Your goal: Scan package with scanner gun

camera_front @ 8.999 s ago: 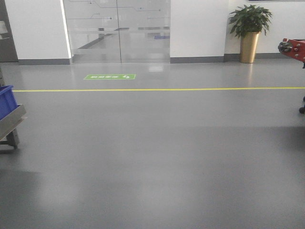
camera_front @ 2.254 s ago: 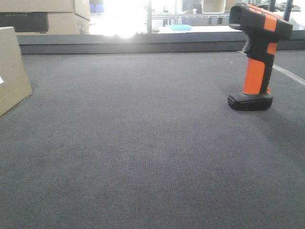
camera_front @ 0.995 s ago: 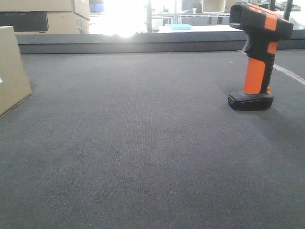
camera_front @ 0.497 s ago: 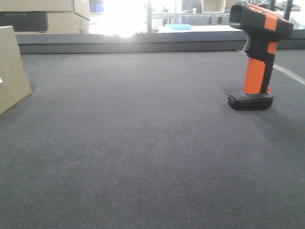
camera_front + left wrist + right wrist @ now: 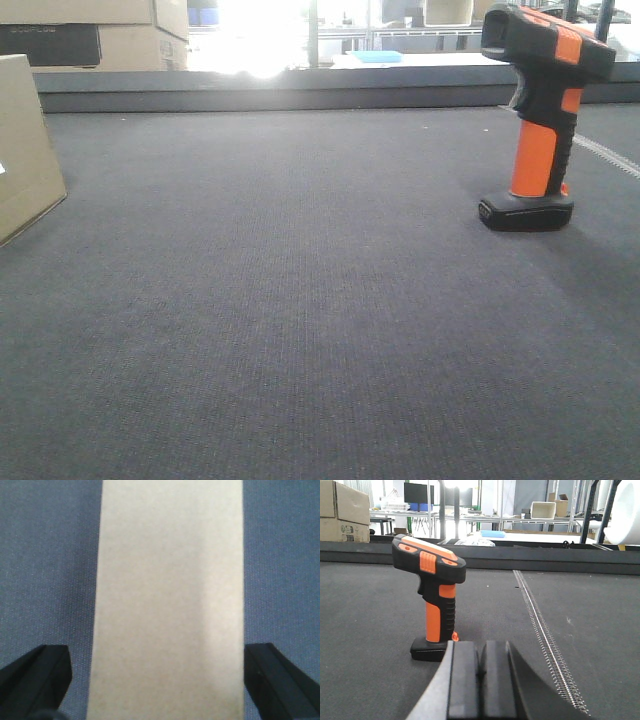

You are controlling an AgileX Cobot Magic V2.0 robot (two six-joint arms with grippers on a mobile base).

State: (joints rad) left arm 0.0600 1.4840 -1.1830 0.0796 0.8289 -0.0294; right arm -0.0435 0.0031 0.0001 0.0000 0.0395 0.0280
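The package (image 5: 25,150), a plain tan cardboard box with a bit of white label, stands at the far left of the dark mat. From above, its top (image 5: 170,600) fills the middle of the left wrist view. My left gripper (image 5: 157,680) is open, one black finger (image 5: 35,680) on each side of the package with a strip of mat between. The scanner gun (image 5: 540,110) stands upright on its black foot at the right. It also shows ahead and a little left (image 5: 432,590) of my right gripper (image 5: 480,655), which is shut on nothing and short of the foot.
Cardboard boxes, one with a dark printed band (image 5: 60,45), are stacked beyond the back left. A raised dark ledge (image 5: 300,95) bounds the mat's far side. A toothed seam (image 5: 545,635) runs along the mat right of the scanner. Racks and tables stand behind.
Nine seconds ago the front view faced an open grey floor with a glass door. Over the last two seconds it shows this mat, and nothing has visibly moved.
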